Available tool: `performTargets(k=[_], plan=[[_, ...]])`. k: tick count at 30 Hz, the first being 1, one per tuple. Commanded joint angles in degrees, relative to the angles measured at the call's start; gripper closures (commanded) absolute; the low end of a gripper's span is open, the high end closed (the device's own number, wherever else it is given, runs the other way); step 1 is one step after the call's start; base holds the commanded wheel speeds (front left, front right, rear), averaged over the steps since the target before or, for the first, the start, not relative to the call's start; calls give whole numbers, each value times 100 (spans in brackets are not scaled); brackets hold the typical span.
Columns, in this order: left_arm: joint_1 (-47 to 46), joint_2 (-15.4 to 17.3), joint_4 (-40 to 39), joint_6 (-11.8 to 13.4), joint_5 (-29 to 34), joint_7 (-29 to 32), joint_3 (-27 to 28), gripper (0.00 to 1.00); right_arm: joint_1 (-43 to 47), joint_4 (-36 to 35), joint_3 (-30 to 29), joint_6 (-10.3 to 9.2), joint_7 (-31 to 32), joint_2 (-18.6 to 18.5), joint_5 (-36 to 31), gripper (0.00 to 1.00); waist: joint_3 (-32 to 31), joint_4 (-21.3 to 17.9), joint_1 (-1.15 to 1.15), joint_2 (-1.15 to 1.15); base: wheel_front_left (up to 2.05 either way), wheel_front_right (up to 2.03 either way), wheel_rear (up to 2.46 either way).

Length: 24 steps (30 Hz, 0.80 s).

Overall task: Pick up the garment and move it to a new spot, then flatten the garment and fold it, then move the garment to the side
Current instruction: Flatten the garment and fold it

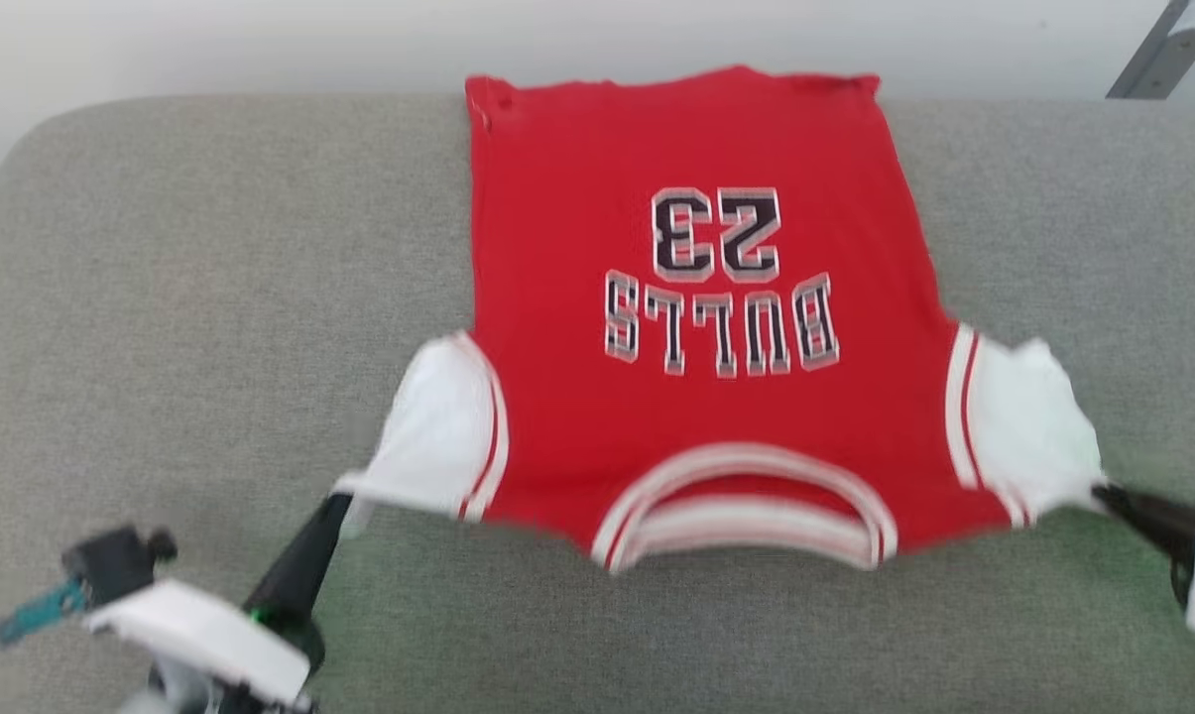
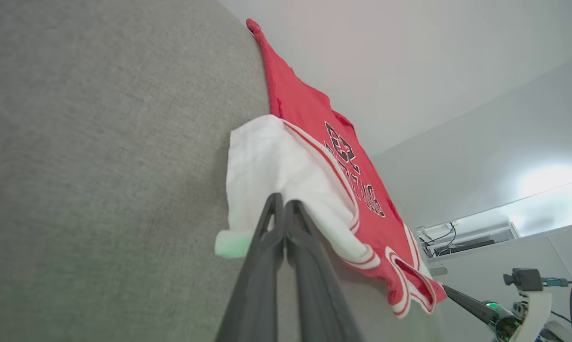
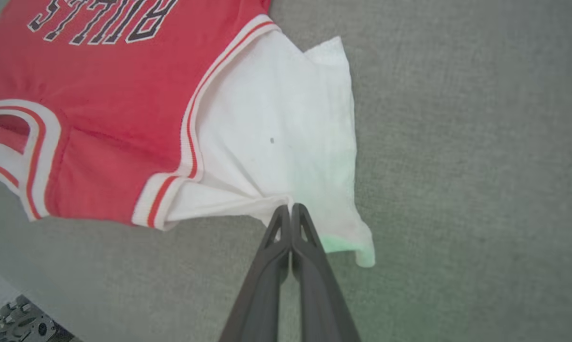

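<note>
Your garment (image 1: 557, 248), the red Bulls 23 shirt, lies spread print-up on the grey cushion (image 1: 161, 297), collar toward you. Your left tool (image 1: 344, 501) is pinched tight on its left sleeve (image 1: 438, 436), and your right tool (image 1: 1103, 489) is clamped on its right sleeve (image 1: 1023, 416).

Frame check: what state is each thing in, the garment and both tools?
garment: unfolded, spread out print side up on the grey cushion, collar nearest the robot.
left tool: shut, pinching a white sleeve edge.
right tool: shut, pinching the other white sleeve edge.
</note>
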Motion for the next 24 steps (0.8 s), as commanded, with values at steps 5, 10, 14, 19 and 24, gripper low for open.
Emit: performTargets(k=[5, 10, 14, 19, 24], plan=[[994, 203, -347, 16, 91, -30, 354, 100, 969, -645, -242, -15, 407, -401, 106, 100, -88, 10, 0, 0, 0, 0, 0], [1555, 283, -592, 16, 361, -30, 516, 100, 1675, -1061, -599, -15, 513, -610, 180, 100, -88, 26, 0, 0, 0, 0, 0], [1743, 150, -612, 15, 532, -30, 576, 100, 2048, -1281, -930, -15, 581, -637, 30, 100, -83, 30, 0, 0, 0, 0, 0], [1506, -31, -499, 16, 638, -29, 406, 100, 2182, -1381, -1266, -14, 896, -291, -247, 100, -89, 57, 0, 0, 0, 0, 0], [1295, -151, -314, 16, 624, 2, 229, 100, 2243, -1342, -1409, -14, 1222, 87, -455, 100, -110, 94, 0, 0, 0, 0, 0]])
